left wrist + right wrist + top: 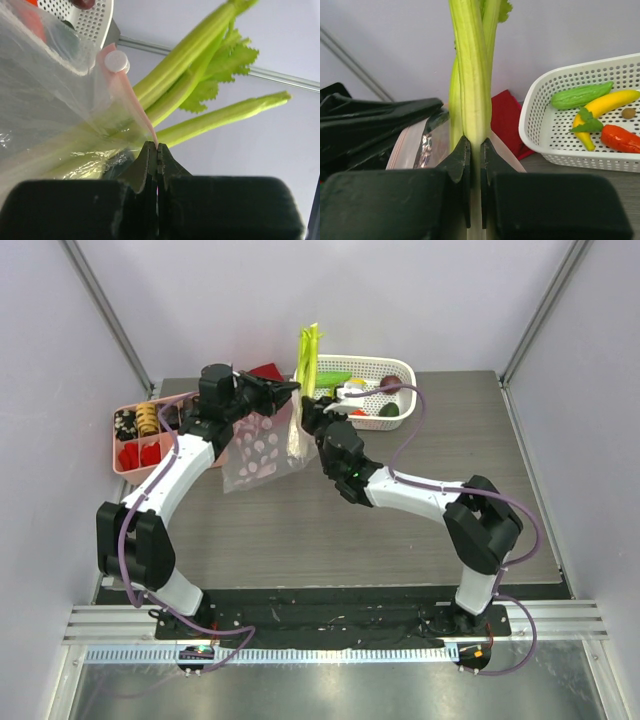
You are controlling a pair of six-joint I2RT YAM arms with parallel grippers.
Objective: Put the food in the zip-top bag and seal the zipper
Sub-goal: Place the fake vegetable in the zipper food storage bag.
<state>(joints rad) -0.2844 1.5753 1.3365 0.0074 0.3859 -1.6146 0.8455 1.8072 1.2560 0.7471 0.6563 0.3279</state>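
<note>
The zip-top bag (258, 450) hangs above the table, clear with pink dots. My left gripper (291, 396) is shut on its pink zipper (133, 102), just below the round slider (116, 61). My right gripper (306, 412) is shut on the long green celery (308, 348), which stands upright at the bag's right edge. In the left wrist view my left gripper (158, 146) pinches the strip, and the celery's (200, 65) lower part shows through the plastic. In the right wrist view my right gripper (475, 142) clamps the celery (472, 75) beside the bag (415, 145).
A white perforated basket (402, 365) at the back right holds a banana (607, 102), a green piece (580, 95) and a red-orange carrot (620, 138). A pink tray (122, 462) with small bits sits at the left. A red cloth (506, 120) lies behind the bag.
</note>
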